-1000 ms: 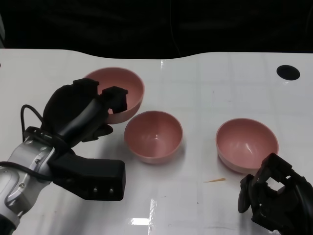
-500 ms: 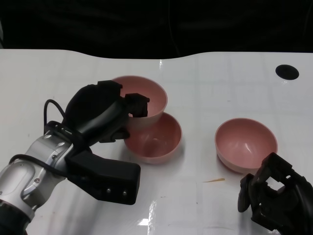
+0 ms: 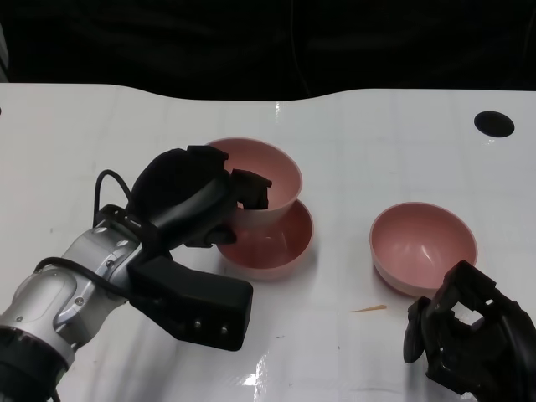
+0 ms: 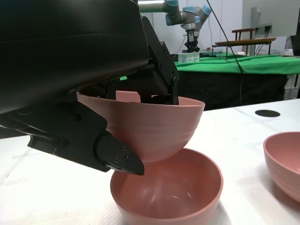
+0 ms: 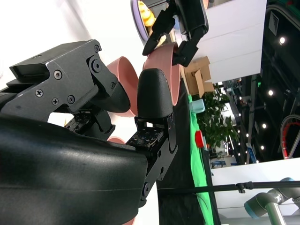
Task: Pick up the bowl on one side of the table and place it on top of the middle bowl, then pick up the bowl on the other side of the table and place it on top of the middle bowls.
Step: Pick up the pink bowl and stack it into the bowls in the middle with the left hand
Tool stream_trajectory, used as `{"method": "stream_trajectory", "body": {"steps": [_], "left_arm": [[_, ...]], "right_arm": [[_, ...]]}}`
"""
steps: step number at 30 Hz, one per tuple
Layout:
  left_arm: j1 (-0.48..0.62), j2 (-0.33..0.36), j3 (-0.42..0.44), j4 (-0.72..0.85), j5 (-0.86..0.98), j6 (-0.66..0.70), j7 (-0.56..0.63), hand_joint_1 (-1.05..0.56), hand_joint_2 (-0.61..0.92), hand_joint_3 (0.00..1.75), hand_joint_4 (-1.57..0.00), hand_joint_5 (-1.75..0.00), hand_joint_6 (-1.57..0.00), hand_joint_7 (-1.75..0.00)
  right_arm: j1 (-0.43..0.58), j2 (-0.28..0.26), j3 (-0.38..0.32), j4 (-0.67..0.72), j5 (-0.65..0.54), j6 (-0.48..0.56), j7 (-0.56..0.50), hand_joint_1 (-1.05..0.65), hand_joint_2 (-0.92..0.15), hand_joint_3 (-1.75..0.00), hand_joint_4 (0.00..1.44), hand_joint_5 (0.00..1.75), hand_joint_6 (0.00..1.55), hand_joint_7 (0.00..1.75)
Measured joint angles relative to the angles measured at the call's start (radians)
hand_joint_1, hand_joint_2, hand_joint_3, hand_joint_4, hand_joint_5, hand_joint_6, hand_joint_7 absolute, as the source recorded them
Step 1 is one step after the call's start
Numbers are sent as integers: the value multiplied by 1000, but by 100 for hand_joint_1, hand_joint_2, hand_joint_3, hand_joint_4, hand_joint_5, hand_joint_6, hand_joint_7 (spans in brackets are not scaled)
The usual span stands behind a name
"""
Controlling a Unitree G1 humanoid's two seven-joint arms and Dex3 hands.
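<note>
My left hand (image 3: 188, 201) grips a pink bowl (image 3: 268, 172) by its near rim, fingers hooked inside it. That bowl hangs tilted, partly over the middle pink bowl (image 3: 280, 247). In the left wrist view the held bowl (image 4: 150, 126) has its base over the middle bowl's far rim; I cannot tell whether they touch. A third pink bowl (image 3: 423, 243) sits to the right on the white table (image 3: 377, 151). Just in front of it my right hand (image 3: 469, 339) rests with its fingers loosely bent, holding nothing.
A round black hole (image 3: 493, 124) lies in the table top at the far right. A small yellowish sliver (image 3: 368, 309) lies between the middle bowl and my right hand. The table's far edge borders a dark background.
My left hand has carried its bowl rightward from the table's left side to over the middle bowl. The right hand and right bowl have stayed put.
</note>
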Motion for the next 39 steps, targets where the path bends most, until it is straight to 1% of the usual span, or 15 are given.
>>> {"method": "stream_trajectory", "body": {"steps": [3, 5, 8, 9, 10, 12, 15, 17, 19, 22, 24, 25, 28, 31, 39], "left_arm": [[-3, -11, -3, 6, 0, 0, 0, -19, 90, 1, -90, -131, -114, -29], [-3, -21, -8, 8, 2, 0, 0, -20, 88, 0, -85, -143, -121, -14], [-4, -30, -11, 8, 8, 5, 0, -17, 89, 1, -75, -162, -129, -15], [-3, -30, -11, 8, 10, 7, 0, -17, 90, 1, -74, -165, -126, -23], [-3, -31, -12, 8, 11, 7, 0, -16, 91, 0, -72, -166, -112, -53], [-3, -31, -12, 8, 11, 8, 0, -16, 92, 0, -72, -167, -97, -83], [-3, -31, -12, 8, 11, 11, 0, -16, 92, 0, -72, -167, -93, -91], [-4, -33, -13, 8, 9, 18, -24, -17, 92, 5, -77, -148, -103, -49], [-4, -40, -17, 8, 7, 25, -52, -17, 92, 6, -81, -137, -110, -28], [-4, -48, -23, 8, 7, 24, -63, -17, 92, 6, -82, -137, -115, -21], [-4, -51, -26, 17, 2, 12, -63, -16, 91, 2, -73, -161, -112, -49], [-4, -52, -29, 27, 1, 5, -62, -16, 92, 1, -69, -169, -94, -91], [-2, -54, -41, 46, 5, -4, -59, -16, 91, 2, -65, -174, -71, -138], [-2, -54, -50, 47, 18, -6, -48, -16, 91, 2, -64, -175, -64, -149], [-2, -54, -53, 48, 20, -6, -47, -16, 91, 2, -64, -175, -63, -152]], "right_arm": [[0, 0, 2, 0, -3, 0, 0, -1, -60, -125, 95, 175, 63, 170], [0, 0, 5, 0, -4, 0, 0, -1, -60, -125, 95, 175, 63, 170], [0, 0, 8, 0, -7, 0, -6, -1, -60, -125, 94, 175, 63, 170], [0, 1, 9, 0, -10, -1, -9, -1, -60, -125, 94, 175, 63, 170], [0, 1, 9, 0, -13, -1, -10, -1, -60, -125, 94, 175, 63, 170], [0, 1, 9, -1, -15, -1, -12, -1, -60, -126, 94, 175, 63, 170], [0, 1, 11, -1, -15, -1, -14, -1, -60, -126, 94, 175, 63, 170], [1, 1, 13, -2, -16, -1, -16, -2, -60, -126, 94, 175, 64, 170], [2, 2, 16, -3, -17, -3, -17, -2, -59, -126, 94, 175, 64, 170], [2, 5, 17, -2, -17, -16, -17, -1, -59, -126, 94, 175, 64, 170], [1, 6, 18, -2, -17, -20, -16, -1, -59, -125, 94, 175, 64, 170], [1, 6, 18, -2, -17, -21, -16, -1, -59, -125, 94, 175, 64, 170], [1, 6, 18, -2, -19, -25, -16, -1, -60, -124, 94, 175, 65, 169], [2, 6, 20, -2, -20, -25, -16, -1, -61, -123, 94, 175, 65, 168], [2, 6, 20, -2, -20, -25, -16, -1, -61, -121, 94, 175, 66, 168]]}}
